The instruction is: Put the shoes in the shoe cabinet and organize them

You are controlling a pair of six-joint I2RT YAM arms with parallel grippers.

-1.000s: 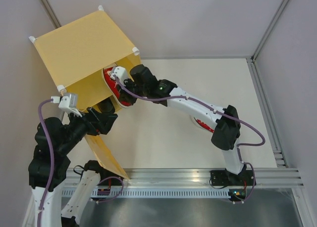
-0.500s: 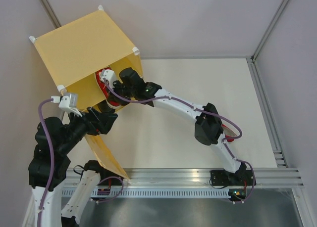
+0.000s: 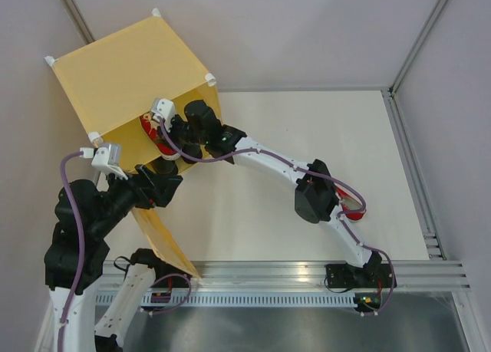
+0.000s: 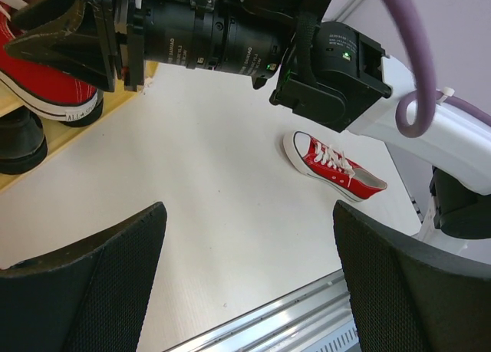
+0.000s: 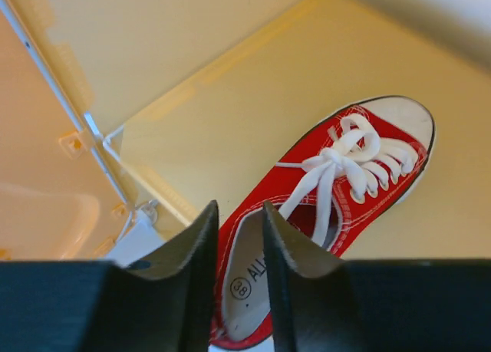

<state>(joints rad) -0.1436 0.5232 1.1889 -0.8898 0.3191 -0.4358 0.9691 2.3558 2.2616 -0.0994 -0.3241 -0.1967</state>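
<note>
Right tool (image 5: 239, 222) narrow, opening at heel collar of red sneaker (image 5: 345, 176) lying on shoe cabinet (image 5: 253, 106) shelf; left tool (image 4: 249, 283) wide, empty; black loafer (image 4: 19, 141) below shelf; second red sneaker (image 4: 334, 166) on desk (image 4: 215, 191), left to stow.

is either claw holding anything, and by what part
The right claw is partly open at the side rim of the red sneaker's ankle opening, near the heel, and holds nothing. The left claw is open and empty.

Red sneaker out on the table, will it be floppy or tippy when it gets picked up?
The red sneaker probably sags at its soft-looking upper when pinched. Its flat white sole suggests it slides rather than rolls.
</note>
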